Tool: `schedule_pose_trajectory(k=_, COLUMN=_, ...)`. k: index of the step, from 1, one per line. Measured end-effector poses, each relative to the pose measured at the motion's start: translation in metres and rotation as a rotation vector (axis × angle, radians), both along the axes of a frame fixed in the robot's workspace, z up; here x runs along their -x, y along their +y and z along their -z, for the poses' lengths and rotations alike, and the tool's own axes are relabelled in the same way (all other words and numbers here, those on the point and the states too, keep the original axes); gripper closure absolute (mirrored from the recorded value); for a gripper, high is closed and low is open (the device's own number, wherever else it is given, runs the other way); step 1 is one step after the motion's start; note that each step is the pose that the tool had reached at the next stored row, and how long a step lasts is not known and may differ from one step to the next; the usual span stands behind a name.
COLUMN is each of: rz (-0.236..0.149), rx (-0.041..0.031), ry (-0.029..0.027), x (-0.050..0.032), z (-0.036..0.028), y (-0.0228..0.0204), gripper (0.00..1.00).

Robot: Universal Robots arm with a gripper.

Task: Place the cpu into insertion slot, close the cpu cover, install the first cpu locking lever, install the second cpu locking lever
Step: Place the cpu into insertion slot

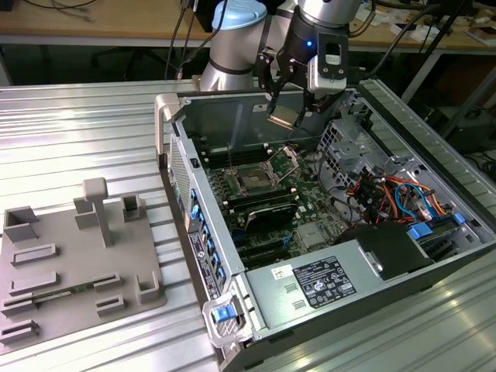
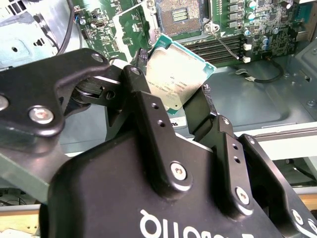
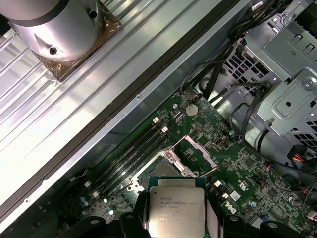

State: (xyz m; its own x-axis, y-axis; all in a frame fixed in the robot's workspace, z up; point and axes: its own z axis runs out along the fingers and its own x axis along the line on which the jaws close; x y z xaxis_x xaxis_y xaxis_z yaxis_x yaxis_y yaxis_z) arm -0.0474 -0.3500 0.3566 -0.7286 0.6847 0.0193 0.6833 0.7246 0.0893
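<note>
While my black gripper (image 2: 169,93) pinched the flat silvery-tan square cpu (image 2: 176,69), it hung tilted, well clear of the dark-centred, metal-rimmed insertion slot (image 1: 254,180) — needed levelling first, I judged.

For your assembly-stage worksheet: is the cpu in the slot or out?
Out. The gripper holds the cpu in the air; the slot is empty.

An open computer case (image 1: 213,256) lies on the worktop (image 1: 77,132), with a moulded parts tray (image 1: 70,263) beside it at the exterior view's left. Above the motherboard (image 1: 310,213) inside the case, the gripper (image 1: 288,115) holds the cpu (image 1: 282,118) clear of the insertion slot (image 1: 254,180) below. The slot sits between memory slots (image 1: 262,204). The cpu cover (image 1: 285,159) stands raised at the slot's edge, toward the exterior view's right.
</note>
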Motion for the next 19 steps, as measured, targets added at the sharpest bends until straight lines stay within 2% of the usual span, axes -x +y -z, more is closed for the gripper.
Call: schedule_pose_trajectory(k=19, rz=0.035, rx=0.0, ry=0.0, x=0.0, z=0.0, y=0.0, gripper=0.45)
